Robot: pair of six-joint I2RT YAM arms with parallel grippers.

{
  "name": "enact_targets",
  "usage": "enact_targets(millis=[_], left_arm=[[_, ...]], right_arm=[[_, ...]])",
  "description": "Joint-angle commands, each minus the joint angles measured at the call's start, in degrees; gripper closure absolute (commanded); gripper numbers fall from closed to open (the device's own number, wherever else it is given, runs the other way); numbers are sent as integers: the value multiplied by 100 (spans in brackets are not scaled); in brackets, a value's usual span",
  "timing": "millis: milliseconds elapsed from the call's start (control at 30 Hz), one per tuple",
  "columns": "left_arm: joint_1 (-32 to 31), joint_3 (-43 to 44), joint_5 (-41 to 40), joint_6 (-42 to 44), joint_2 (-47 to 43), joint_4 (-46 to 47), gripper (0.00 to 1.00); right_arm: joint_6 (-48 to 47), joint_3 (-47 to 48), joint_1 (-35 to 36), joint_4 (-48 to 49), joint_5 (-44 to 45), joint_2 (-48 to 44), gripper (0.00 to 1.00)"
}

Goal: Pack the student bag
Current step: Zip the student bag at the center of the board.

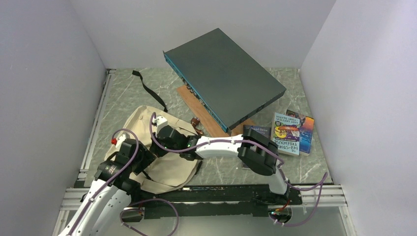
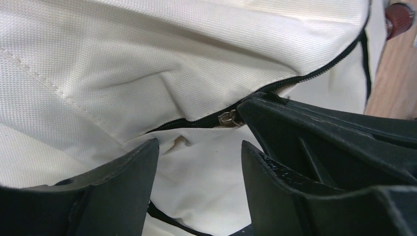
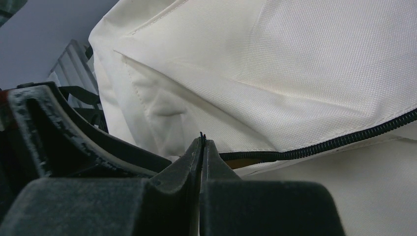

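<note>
Top view: student bag [image 1: 169, 172] lies slumped at the near left of the table [image 1: 231, 172]. Left wrist: left gripper [image 2: 199, 147] is spread with nothing between the jaws, poised over cream cloth just below the zipper slider [image 2: 227, 118]. Right wrist: right gripper [image 3: 202, 141] is pressed together at the zipper line [image 3: 319, 145], a thin dark sliver at its tips, probably the pull. The canvas looks light and floppy, so best taken by that pull, with a fold pinched beside the teeth to keep it taut.
</note>
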Motion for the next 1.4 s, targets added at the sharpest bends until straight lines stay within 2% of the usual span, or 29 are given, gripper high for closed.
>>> enact_targets(millis=[0, 133, 233, 367, 433, 600, 700, 800, 900, 967, 1100, 1233, 1267, 1367], left_arm=[[1, 331, -193, -143, -374, -290, 30], [1, 524, -842, -894, -924, -899, 32], [1, 523, -867, -144, -1054, -344, 32], [1, 937, -822, 1029, -584, -127, 15], [1, 1070, -706, 1307, -238, -50, 12], [1, 616, -208, 945, 18, 343, 20], [1, 18, 284, 646, -115, 857, 35], [3, -352, 149, 229, -351, 702, 37], [1, -515, 116, 25, -703, 728, 45], [1, -524, 43, 20, -851, 706, 47], [1, -459, 51, -18, -872, 618, 38], [1, -343, -62, -245, -882, 342, 22], [1, -325, -87, -317, -918, 241, 19], [0, -305, -149, -384, -995, 183, 22]], right_arm=[[84, 66, -142, 434, -37, -371, 100], [33, 56, -144, 460, -53, -382, 100], [-8, 49, -144, 474, -127, -355, 100], [-49, 22, -153, 485, -188, -370, 100], [-58, 13, -161, 516, -197, -393, 100], [-39, 91, -182, 510, -223, -364, 100], [17, 70, -192, 533, -200, -401, 100], [125, 103, -246, 453, -106, -432, 100], [229, 118, -306, 424, -13, -498, 100], [243, 152, -327, 405, 19, -506, 100], [347, 96, -441, 309, 163, -540, 100], [429, -25, -608, 331, 125, -588, 100], [410, -36, -624, 333, 117, -598, 100], [274, -58, -628, 461, 20, -623, 100]])
